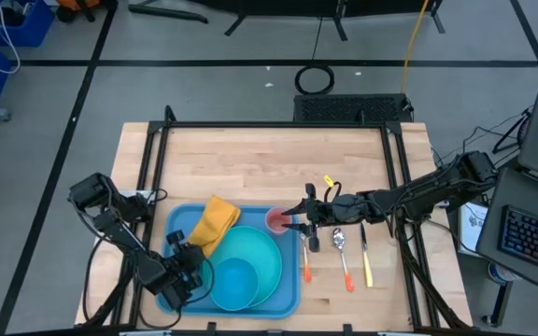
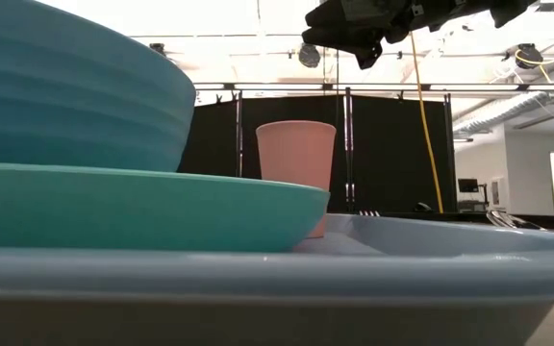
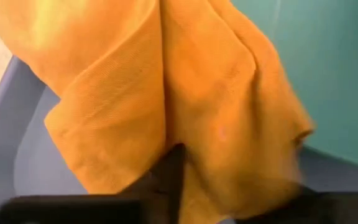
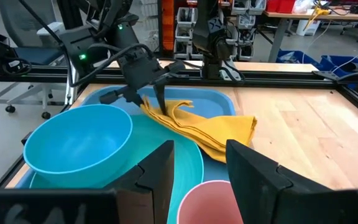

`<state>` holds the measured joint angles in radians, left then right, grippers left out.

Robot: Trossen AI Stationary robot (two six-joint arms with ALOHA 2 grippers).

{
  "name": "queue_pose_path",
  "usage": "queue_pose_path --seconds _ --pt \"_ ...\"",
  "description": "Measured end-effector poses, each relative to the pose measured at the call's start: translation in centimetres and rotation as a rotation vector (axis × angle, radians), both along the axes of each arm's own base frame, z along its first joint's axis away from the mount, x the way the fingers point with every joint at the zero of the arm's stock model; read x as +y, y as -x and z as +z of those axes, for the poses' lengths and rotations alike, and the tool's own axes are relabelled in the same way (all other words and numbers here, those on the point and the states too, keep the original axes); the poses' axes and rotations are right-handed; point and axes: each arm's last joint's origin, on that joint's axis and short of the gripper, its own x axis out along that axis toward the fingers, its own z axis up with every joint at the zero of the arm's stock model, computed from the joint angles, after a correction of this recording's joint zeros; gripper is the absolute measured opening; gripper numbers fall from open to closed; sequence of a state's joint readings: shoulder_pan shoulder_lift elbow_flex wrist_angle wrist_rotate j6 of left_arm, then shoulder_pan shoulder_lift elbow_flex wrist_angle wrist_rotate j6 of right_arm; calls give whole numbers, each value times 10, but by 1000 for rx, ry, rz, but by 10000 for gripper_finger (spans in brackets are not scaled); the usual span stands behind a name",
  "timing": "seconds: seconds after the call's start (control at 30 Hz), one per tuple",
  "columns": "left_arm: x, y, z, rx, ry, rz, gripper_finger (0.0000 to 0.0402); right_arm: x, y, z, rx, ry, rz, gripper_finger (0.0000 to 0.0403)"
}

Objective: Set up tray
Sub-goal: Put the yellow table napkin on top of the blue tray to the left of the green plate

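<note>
Wooden bench [image 1: 250, 159] carries the tray [image 1: 288, 301] at its near edge; no readable writing. Left gripper [image 1: 187, 250] is closing on the yellow cloth [image 1: 216, 222]. Right gripper [image 1: 299, 218] hangs spread and empty above the pink cup [image 1: 276, 220].

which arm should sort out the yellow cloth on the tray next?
Left. Its gripper is already closing on the yellow cloth at the far-left of the tray. The right gripper sits open above the pink cup, farther from the cloth.
</note>
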<state>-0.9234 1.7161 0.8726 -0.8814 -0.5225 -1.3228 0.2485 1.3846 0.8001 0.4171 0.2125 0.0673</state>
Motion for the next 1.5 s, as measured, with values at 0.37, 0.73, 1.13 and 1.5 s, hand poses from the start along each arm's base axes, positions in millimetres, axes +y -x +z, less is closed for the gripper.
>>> queue_pose_path --seconds 0.37,0.73,1.13,1.5 --pt "1 8 2 197 83 95 10 0 0 0 0 0 0 134" --pt "-10 14 17 443 228 238 9 0 0 0 0 0 0 134" --pt "-32 -11 31 301 418 184 14 0 0 0 3 1 -1 134" --pt "-38 1 31 365 422 162 51 0 0 0 4 2 0 134"
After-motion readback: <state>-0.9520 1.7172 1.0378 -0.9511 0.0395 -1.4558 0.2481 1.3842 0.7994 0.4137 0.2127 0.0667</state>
